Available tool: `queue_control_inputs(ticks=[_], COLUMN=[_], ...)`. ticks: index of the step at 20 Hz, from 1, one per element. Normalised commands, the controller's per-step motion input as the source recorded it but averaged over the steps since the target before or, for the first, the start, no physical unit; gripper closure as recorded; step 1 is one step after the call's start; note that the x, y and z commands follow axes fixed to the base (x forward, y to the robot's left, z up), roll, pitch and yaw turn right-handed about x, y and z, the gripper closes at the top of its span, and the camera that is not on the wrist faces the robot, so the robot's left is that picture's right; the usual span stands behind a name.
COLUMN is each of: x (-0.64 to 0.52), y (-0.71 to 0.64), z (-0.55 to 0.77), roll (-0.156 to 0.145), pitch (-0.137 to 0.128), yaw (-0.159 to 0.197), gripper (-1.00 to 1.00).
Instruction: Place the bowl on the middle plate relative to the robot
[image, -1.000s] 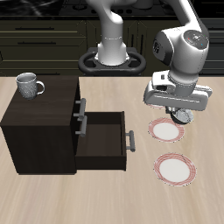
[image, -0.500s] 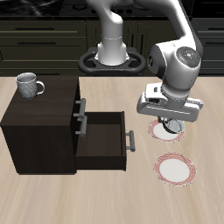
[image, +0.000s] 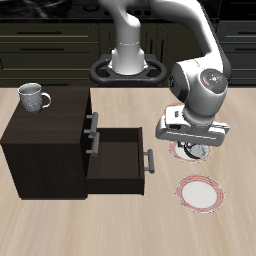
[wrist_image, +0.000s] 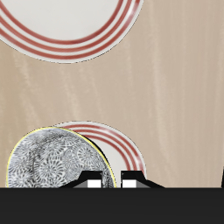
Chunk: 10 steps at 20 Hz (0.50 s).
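Note:
The bowl (wrist_image: 57, 162), grey-white with a dark speckled pattern inside, hangs from my gripper (wrist_image: 112, 181), which is shut on its rim with one finger inside and one outside. Right under it lies the middle plate (wrist_image: 118, 140), white with a red-striped rim, and the bowl covers much of it. I cannot tell whether the bowl touches the plate. In the exterior view my gripper (image: 196, 152) is low over the middle plate (image: 182, 153), and the hand hides only the back part of the bowl.
Another striped plate (image: 200, 192) (wrist_image: 66, 26) lies nearer the table's front edge. A dark cabinet (image: 45, 145) with an open drawer (image: 120, 158) stands beside the plates. A white mug (image: 33, 96) sits on the cabinet top.
The arm has come down with the bowl, from above the plates to just over the middle plate. The gripper stays shut on the bowl.

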Motion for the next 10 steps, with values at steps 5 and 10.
queue_control_inputs(ticks=[5,10], x=[-0.07,-0.04], y=[0.03,0.05], z=[0.17,0.26], roll=[0.030,0.018], pitch=[-0.010,-0.036], yaw=[-0.038,-0.009], gripper=[-1.00,-1.00])
